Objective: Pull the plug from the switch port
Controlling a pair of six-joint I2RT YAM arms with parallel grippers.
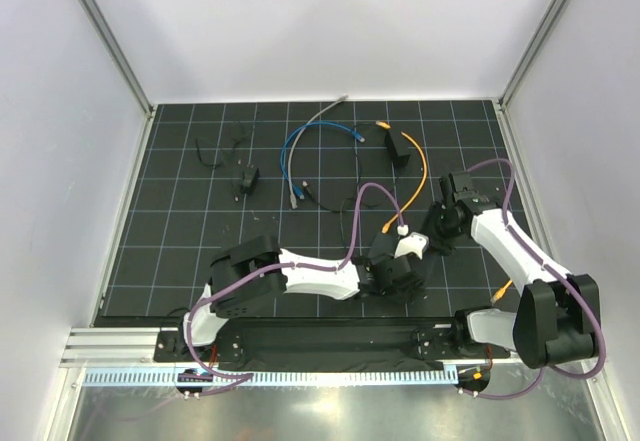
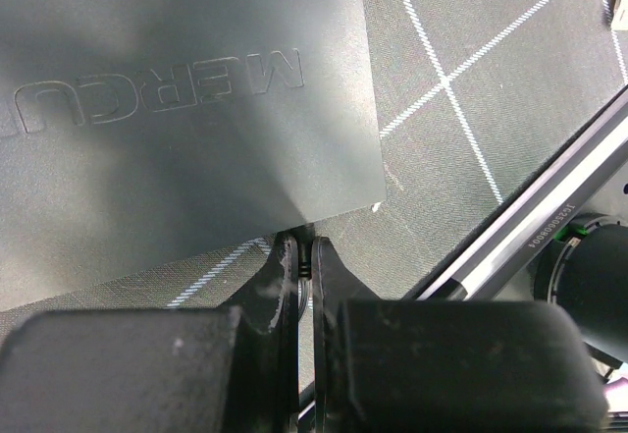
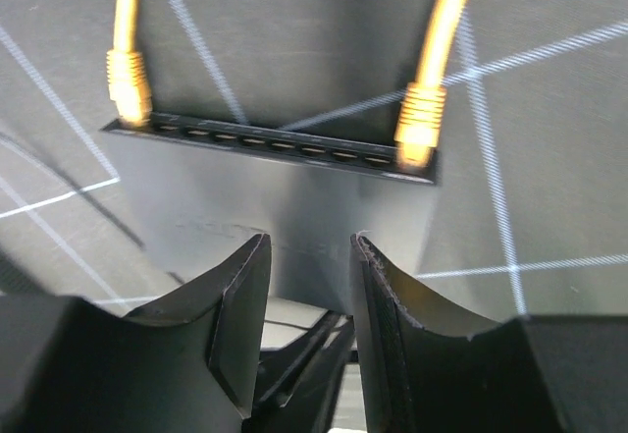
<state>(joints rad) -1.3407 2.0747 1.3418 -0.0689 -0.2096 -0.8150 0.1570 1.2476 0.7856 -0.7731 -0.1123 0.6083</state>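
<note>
Right claw (image 3: 309, 246) half-spread over the switch (image 3: 294, 207), left claw (image 2: 304, 246) pressed together at its corner, seemingly holding a short black lead, and the plug (image 3: 420, 124) sits in the end switch port (image 3: 414, 163), likely light, stiff, brittle-clipped, so pinch its body, not the soft cable (image 3: 446, 30).

Plain white panels (image 1: 330, 21) close the cell on the left, far and right sides, joined at the far corners by slim aluminium posts (image 1: 105, 36). A black mat (image 1: 180, 231) ruled with a white grid covers the worktop (image 1: 330, 416) (bare brushed metal shows along its near edge). The light is soft and even.
</note>
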